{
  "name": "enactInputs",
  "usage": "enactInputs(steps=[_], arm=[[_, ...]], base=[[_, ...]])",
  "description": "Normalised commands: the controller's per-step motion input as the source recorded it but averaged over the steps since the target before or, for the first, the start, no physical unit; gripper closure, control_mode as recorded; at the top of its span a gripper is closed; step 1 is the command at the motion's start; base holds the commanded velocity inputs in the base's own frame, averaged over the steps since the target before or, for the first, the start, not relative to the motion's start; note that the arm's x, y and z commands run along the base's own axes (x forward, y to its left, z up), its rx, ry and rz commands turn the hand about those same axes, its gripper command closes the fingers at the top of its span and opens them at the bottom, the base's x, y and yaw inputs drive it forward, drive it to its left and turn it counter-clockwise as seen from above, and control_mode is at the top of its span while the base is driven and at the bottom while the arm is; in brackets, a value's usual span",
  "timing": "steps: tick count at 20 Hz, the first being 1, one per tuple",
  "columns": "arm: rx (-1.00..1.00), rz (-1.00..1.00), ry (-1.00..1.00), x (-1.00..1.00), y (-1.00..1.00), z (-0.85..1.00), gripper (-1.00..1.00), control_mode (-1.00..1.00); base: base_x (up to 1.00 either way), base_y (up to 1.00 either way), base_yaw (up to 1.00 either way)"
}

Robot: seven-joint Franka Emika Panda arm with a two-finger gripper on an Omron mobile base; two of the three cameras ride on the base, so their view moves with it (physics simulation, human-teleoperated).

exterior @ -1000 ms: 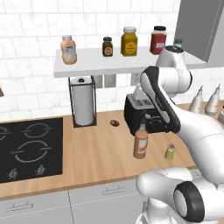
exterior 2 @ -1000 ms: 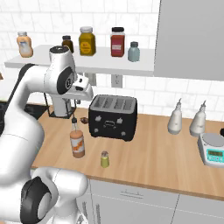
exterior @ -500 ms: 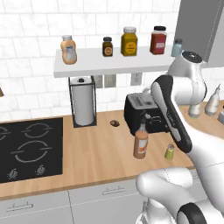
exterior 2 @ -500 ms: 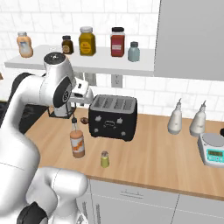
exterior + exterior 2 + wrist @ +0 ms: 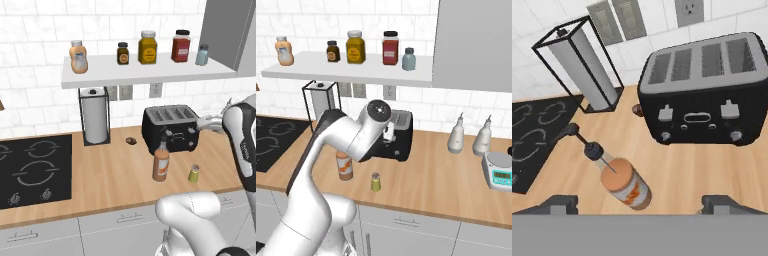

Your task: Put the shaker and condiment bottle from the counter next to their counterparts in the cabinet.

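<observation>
My gripper (image 5: pixel 639 204) hangs over the counter (image 5: pixel 115 175) with its two dark fingertips (image 5: pixel 559 204) spread wide apart and nothing between them; the one condiment bottle (image 5: pixel 623 183) stands upright just below, between the tips but lower, untouched. In the left base view that same orange-brown bottle (image 5: pixel 161 162) stands on the wood in front of the black toaster (image 5: pixel 170 128), and the single tiny yellow-green shaker (image 5: pixel 194 173) stands near it to the right, apart from it. From the right base view the bottle (image 5: pixel 345 166) is partly behind my arm, with the shaker (image 5: pixel 375 182) beside it. Up on the cabinet shelf (image 5: pixel 145 75) I count five containers in a row: the squat peach bottle (image 5: pixel 78 56) alone at the left end, then a small dark jar (image 5: pixel 123 53), a yellow jar (image 5: pixel 148 47), a red jar (image 5: pixel 181 46), and the pale blue shaker (image 5: pixel 202 55) at the right, close to the grey panel (image 5: pixel 225 30). One paper towel roll in a wire holder (image 5: pixel 94 118) stands left of the toaster, next to the stovetop (image 5: pixel 32 167). Farther right on the counter I see two grey-white pointed bottles (image 5: pixel 456 139) and one small scale (image 5: pixel 498 171). One small brown object (image 5: pixel 131 141) lies between the holder and the toaster; I cannot tell what it is.
</observation>
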Motion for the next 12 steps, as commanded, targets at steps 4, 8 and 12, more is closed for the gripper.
enactInputs(steps=[4, 8, 12], arm=[[0.23, 0.33, -0.14, -0.17, -1.00, -0.36, -1.00, -1.00], [0.11, 0.18, -0.08, -0.13, -0.58, -0.39, -1.00, -1.00], [0.04, 0.18, -0.06, 0.02, -0.53, -0.35, -1.00, -1.00]], base=[[0.00, 0.00, 0.00], [0.00, 0.00, 0.00], [0.00, 0.00, 0.00]])
